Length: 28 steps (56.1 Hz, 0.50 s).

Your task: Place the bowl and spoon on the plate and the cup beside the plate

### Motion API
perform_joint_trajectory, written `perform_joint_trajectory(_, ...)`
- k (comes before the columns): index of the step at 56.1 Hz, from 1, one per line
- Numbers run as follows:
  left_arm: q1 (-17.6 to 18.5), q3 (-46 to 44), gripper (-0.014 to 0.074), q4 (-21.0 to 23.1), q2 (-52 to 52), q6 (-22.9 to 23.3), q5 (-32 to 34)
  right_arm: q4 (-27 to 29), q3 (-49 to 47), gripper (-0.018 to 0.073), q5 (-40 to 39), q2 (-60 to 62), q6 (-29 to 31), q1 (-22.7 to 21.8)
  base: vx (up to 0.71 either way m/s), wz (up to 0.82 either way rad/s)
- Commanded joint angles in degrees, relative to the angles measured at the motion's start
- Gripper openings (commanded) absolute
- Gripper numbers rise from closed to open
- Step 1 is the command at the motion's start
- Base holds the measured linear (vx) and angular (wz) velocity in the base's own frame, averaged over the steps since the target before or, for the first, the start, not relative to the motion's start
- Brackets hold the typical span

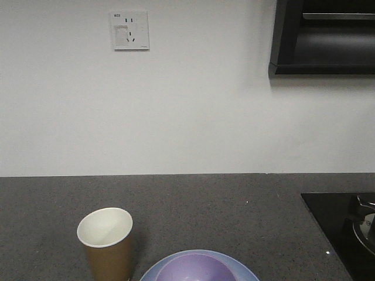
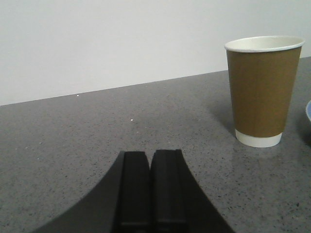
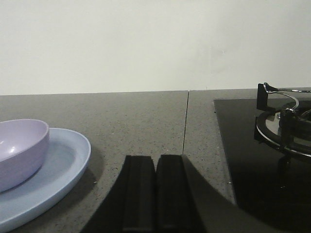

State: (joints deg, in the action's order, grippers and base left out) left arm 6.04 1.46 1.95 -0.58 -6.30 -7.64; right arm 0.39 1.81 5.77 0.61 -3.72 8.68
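A brown paper cup (image 1: 108, 244) with a white inside stands upright on the dark counter, just left of the pale blue plate (image 1: 152, 270). The lavender bowl (image 1: 195, 268) sits on that plate. In the left wrist view the cup (image 2: 262, 90) stands ahead and to the right of my left gripper (image 2: 152, 154), which is shut on nothing. In the right wrist view the plate (image 3: 63, 167) and bowl (image 3: 22, 150) lie to the left of my right gripper (image 3: 156, 159), also shut and empty. The spoon is out of view.
A black gas hob (image 1: 345, 225) with a metal pan support (image 3: 284, 126) takes up the counter's right side. A seam (image 3: 185, 121) runs across the grey counter. A white wall with a socket (image 1: 129, 30) stands behind; a dark hood (image 1: 322, 38) hangs upper right.
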Motion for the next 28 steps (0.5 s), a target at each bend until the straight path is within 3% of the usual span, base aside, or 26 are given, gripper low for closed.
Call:
perform_joint_trajectory(1, 0.0, -1.5, -0.0006, 0.6, -1.0, 0.6, 4.9, -0.4, 0.2, -0.0008, -4.9, 0.4, -0.1, -0.4, 0.0, 0.0)
perform_joint_trajectory(28, 0.0, -1.5, -0.0006, 0.6, -1.0, 0.6, 4.9, -0.4, 0.2, -0.0008, -4.8, 0.4, -0.1, -0.4, 0.0, 0.0)
